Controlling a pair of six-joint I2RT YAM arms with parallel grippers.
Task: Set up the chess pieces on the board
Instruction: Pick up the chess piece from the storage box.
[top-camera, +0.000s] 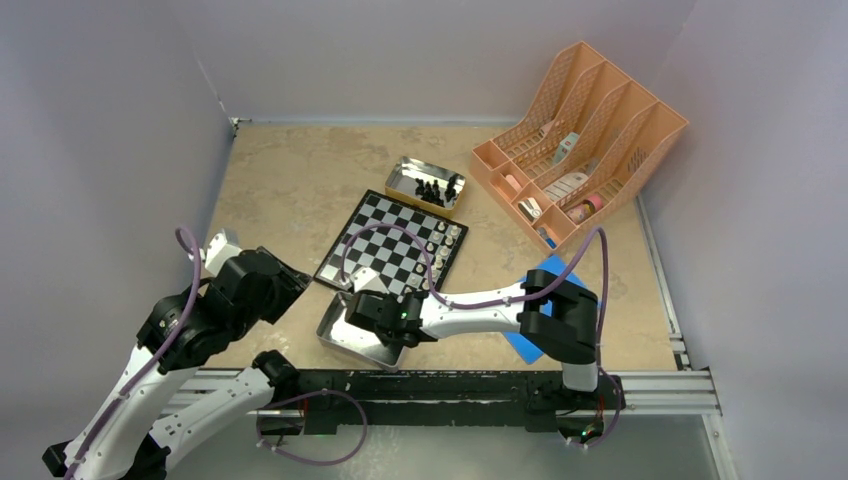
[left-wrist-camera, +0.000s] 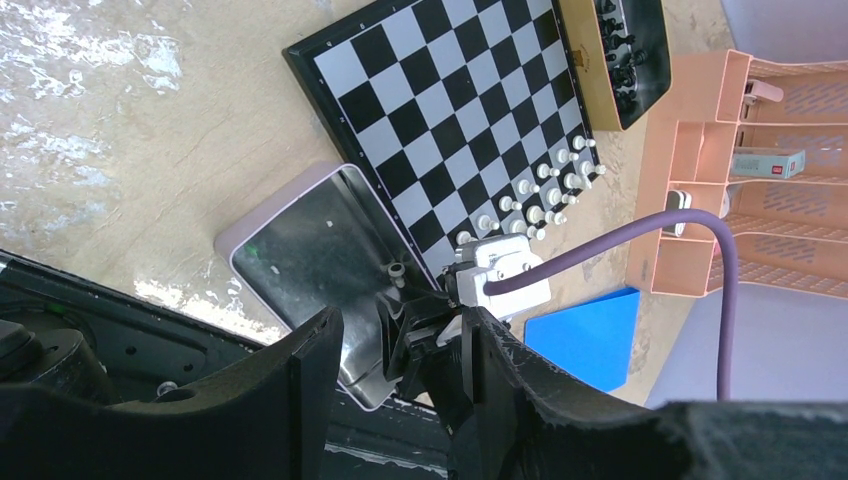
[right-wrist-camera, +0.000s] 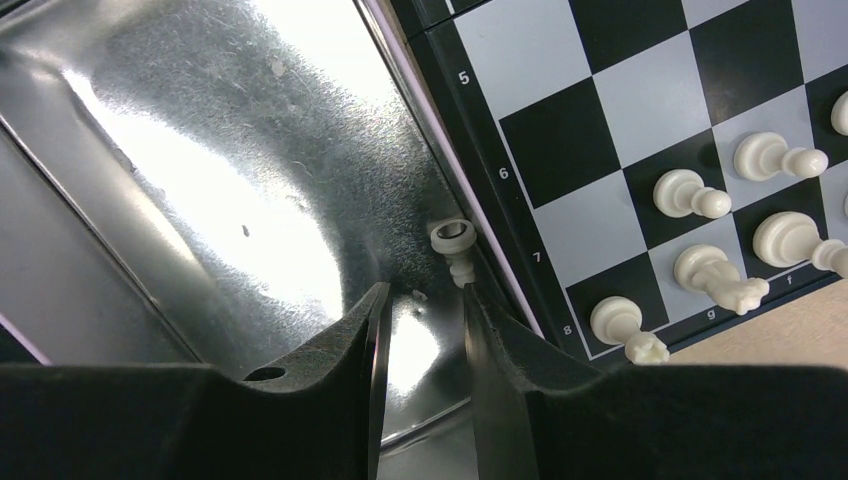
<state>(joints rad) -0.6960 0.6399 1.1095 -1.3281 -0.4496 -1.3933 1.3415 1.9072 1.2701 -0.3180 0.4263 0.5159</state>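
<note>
Mottled tabletop (top-camera: 290, 170) | shiny metal tin (right-wrist-camera: 200, 150) | cream piece (right-wrist-camera: 455, 245) inside | checkered board (top-camera: 385, 240)

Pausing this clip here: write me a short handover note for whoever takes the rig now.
Left gripper: open, empty, raised to the left of the board.
Right gripper: open, empty, low in the near tin. The only white piece seen there lies just ahead of its fingertips, against the wall beside the board.
Done: white pieces stand clustered at the board's right edge.
Left: pick that white piece, then place the black pieces, all in the far tin.
</note>
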